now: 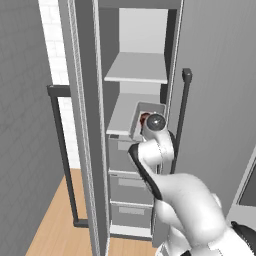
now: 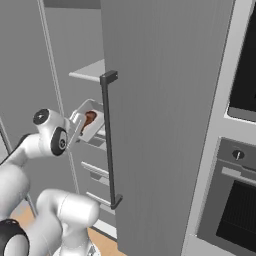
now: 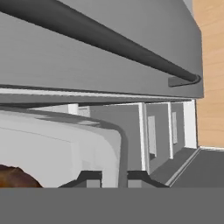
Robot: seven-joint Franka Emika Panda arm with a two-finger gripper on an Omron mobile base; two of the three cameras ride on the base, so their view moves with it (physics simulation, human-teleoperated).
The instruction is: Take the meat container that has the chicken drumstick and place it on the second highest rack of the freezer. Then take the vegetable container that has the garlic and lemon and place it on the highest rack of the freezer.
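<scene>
Your arm reaches up and forward into the open freezer (image 1: 135,125), its wrist level with the second highest rack (image 1: 122,116). The gripper (image 3: 114,177) has its jaws clamped on the rim of the pale, smooth-walled meat container (image 2: 89,122), which sits tilted at the rack's front edge. The reddish-brown chicken drumstick (image 2: 89,119) lies inside, partly hidden by the wrist in the left base view. Above is the flat highest rack (image 1: 137,68); the dark bar handle (image 2: 111,140) runs down the grey door.

Wood floor (image 1: 52,225); black oven (image 2: 235,210)
</scene>
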